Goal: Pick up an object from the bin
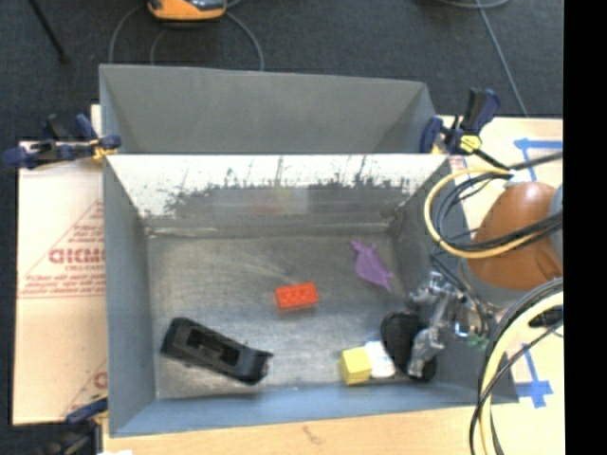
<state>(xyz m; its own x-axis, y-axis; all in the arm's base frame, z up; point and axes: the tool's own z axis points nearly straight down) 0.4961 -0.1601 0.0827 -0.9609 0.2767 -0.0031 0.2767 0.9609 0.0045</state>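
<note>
Observing the gripper (418, 363) hanging low in the lower right corner of the grey bin (128, 282), against or just above a black rounded object (398, 333); contact not determinable. Noting a yellow block (356, 366) and a small white piece (381, 364) lying just beside it, on the block's right. Recording an orange brick (297, 296) lying mid-floor, a purple scrap (373, 265) toward the right wall, and a black elongated item (214, 351) at lower left.
</note>
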